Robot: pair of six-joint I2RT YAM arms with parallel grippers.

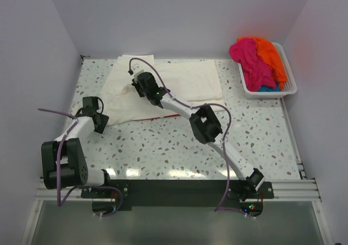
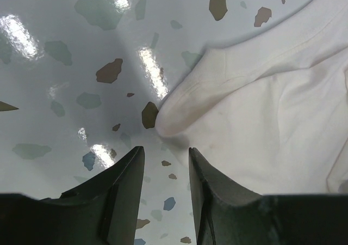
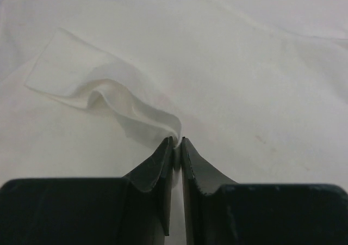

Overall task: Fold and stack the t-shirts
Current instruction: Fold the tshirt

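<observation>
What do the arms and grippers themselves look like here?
The left arm and right arm: white links, black joint housings, black bases. A purple cable runs along each. The left gripper and right gripper have dark, wedge-shaped fingers tapering to thin tips.

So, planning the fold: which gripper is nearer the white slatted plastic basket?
Right. Right gripper pinches the cream-white cloth t-shirt, left of the basket; left gripper hangs farther left, by the shirt's edge.
</observation>
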